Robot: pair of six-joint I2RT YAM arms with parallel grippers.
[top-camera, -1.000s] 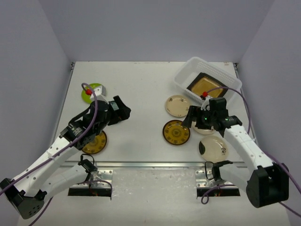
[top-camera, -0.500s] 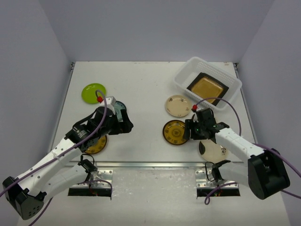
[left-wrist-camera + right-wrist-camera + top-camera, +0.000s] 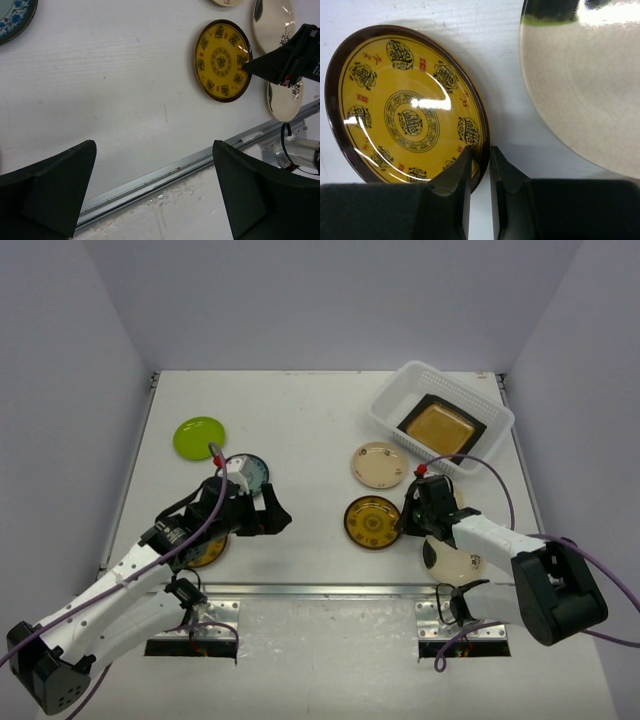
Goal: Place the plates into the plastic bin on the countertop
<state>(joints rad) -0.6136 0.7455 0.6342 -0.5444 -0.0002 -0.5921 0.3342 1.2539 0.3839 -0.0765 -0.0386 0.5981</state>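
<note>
White countertop (image 3: pixel 310 420) under plain grey walls (image 3: pixel 320 300). Well left of the bin (image 3: pixel 396 392) lie a lime plate (image 3: pixel 199 437) and a blue plate (image 3: pixel 250 469); the left gripper (image 3: pixel 278 517), also left of the bin, gapes wide, holding nothing. Front-left of the bin, the right gripper (image 3: pixel 480 159) is pinched nearly closed on the rim of the yellow plate (image 3: pixel 410 120) (lying flat). Inside the bin sits an amber plate (image 3: pixel 440 427)

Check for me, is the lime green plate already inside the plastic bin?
No, the lime green plate lies on the countertop on the left arm's side, far from the plastic bin, which holds a square amber plate.
</note>
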